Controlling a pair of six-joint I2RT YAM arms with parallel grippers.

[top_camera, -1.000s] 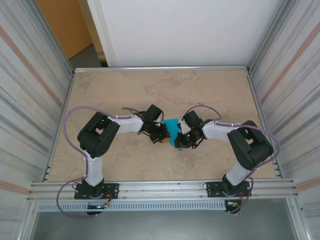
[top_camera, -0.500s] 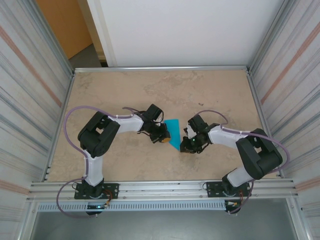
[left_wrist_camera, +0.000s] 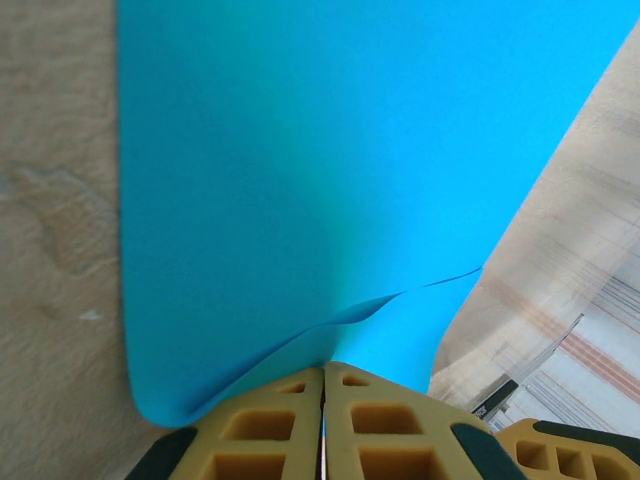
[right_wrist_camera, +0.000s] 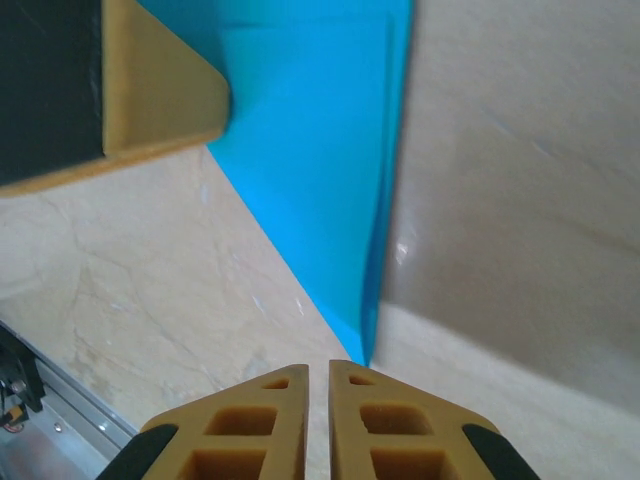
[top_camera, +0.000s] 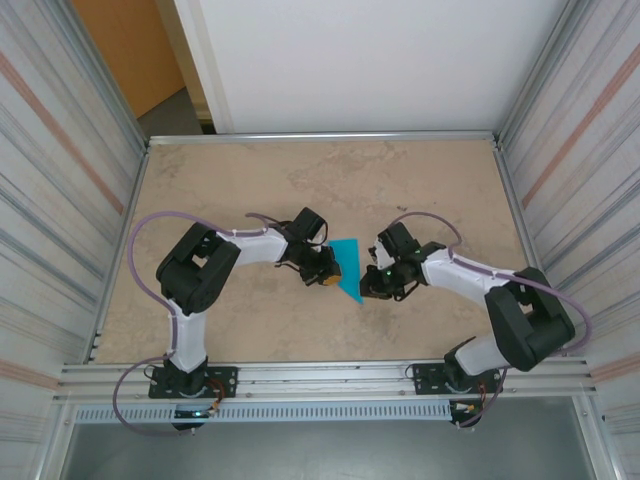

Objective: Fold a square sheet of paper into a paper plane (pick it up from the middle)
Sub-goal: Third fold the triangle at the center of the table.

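Left gripper (top_camera: 328,272) clamped on the edge of the folded turquoise sheet (top_camera: 347,262), mid-table between the arms. Right gripper (top_camera: 367,291) jaws closed, empty, just beside the sheet's point. Beige marbled tabletop (top_camera: 420,180), corrugated side walls (top_camera: 60,200), white back panel (top_camera: 350,60).

Quick headcount: one sheet of paper (top_camera: 347,264), turquoise, just the single piece. Two robot arms, a left arm (top_camera: 200,275) and a right arm (top_camera: 510,312). That makes two grippers as well, the left gripper (top_camera: 330,279) and the right gripper (top_camera: 368,292), with two yellow fingers (left_wrist_camera: 265,430) on each, so four fingers total. One marbled table (top_camera: 300,180). Two ribbed side walls (top_camera: 60,200), one per side.
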